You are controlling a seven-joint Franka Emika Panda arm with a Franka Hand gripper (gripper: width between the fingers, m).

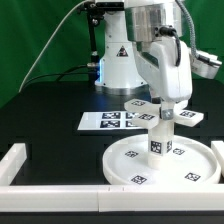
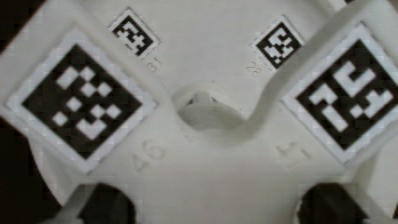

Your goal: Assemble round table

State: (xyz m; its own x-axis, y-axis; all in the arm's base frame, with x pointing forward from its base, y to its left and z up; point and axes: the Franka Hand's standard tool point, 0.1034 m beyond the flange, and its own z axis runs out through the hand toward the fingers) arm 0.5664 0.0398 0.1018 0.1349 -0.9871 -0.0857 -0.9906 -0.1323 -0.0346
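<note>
The large round disc (image 1: 125, 165) lies flat at the front on the exterior view's right. The short cylinder leg (image 1: 158, 140) stands upright on its middle. The cross-shaped base (image 1: 186, 116) sits level on top of the leg. My gripper (image 1: 163, 107) comes straight down onto the base's middle. In the wrist view the base (image 2: 210, 150) fills the frame, with tags around its central hub. My gripper (image 2: 217, 200) has a dark fingertip (image 2: 98, 200) at each side, and the white base spans the whole gap between them. The jaws are partly open, stopped by the base.
The marker board (image 1: 105, 121) lies flat behind the disc. A white border wall (image 1: 50, 190) runs along the front edge and up the exterior view's left side. The arm's white pedestal (image 1: 115, 60) stands at the back.
</note>
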